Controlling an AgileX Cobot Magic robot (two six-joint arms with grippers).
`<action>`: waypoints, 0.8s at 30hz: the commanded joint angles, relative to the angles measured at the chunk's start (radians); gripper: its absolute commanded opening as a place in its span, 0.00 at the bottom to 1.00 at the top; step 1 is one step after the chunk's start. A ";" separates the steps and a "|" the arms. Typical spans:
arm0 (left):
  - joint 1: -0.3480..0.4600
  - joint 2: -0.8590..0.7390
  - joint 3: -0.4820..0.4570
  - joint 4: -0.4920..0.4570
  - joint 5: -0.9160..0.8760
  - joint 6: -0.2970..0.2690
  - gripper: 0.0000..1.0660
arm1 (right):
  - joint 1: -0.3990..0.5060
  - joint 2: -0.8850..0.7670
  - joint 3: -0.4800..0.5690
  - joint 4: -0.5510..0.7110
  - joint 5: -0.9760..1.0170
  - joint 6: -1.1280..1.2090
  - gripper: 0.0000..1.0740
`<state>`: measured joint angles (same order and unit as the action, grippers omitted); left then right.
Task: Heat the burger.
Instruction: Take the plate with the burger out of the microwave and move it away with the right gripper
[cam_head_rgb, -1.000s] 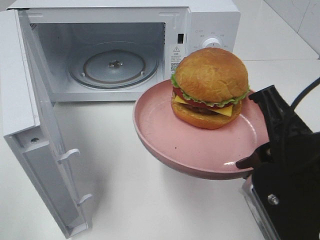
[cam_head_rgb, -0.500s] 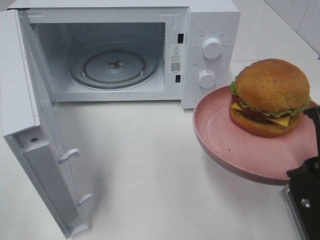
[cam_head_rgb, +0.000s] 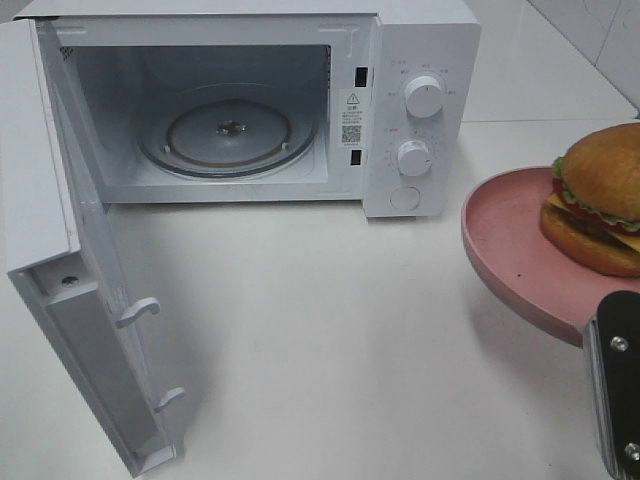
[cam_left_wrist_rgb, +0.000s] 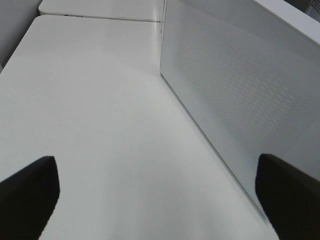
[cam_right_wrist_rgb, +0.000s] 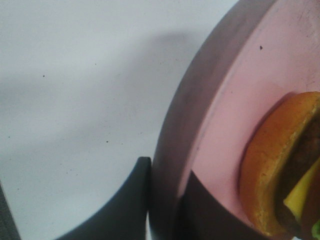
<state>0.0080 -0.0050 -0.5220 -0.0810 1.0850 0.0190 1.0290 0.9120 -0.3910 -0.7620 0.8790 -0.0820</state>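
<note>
The burger (cam_head_rgb: 600, 200), with golden-brown bun, lettuce, tomato and cheese, sits on a round pink plate (cam_head_rgb: 510, 250) held above the table at the right edge of the exterior high view. My right gripper (cam_right_wrist_rgb: 165, 192) is shut on the plate's rim (cam_right_wrist_rgb: 220, 115), one finger on each side; the burger's bun (cam_right_wrist_rgb: 267, 170) shows beside it. The white microwave (cam_head_rgb: 420, 40) stands at the back with its door (cam_head_rgb: 50, 200) swung open and its glass turntable (cam_head_rgb: 228, 130) bare. My left gripper (cam_left_wrist_rgb: 160, 200) is open and empty, beside the microwave's perforated side (cam_left_wrist_rgb: 240, 85).
The microwave's two knobs (cam_head_rgb: 424, 97) and control panel face the front, left of the plate. The open door juts forward over the table's left part. White table (cam_head_rgb: 330, 330) spreads in front of the microwave. My right arm's dark body (cam_head_rgb: 618, 390) is at the bottom right.
My right gripper has carried the plate and burger to the right, from in front of the microwave's control panel to the right edge of the view. The microwave has not moved.
</note>
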 joint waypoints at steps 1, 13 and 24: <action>0.002 -0.007 0.004 -0.005 -0.012 0.002 0.94 | 0.000 -0.014 -0.005 -0.089 0.056 0.122 0.00; 0.002 -0.007 0.004 -0.005 -0.012 0.002 0.94 | 0.000 -0.014 -0.005 -0.129 0.166 0.347 0.00; 0.002 -0.007 0.004 -0.005 -0.012 0.002 0.94 | 0.000 -0.010 -0.006 -0.129 0.256 0.551 0.00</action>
<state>0.0080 -0.0050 -0.5220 -0.0810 1.0850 0.0190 1.0290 0.9040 -0.3910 -0.8150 1.0870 0.4150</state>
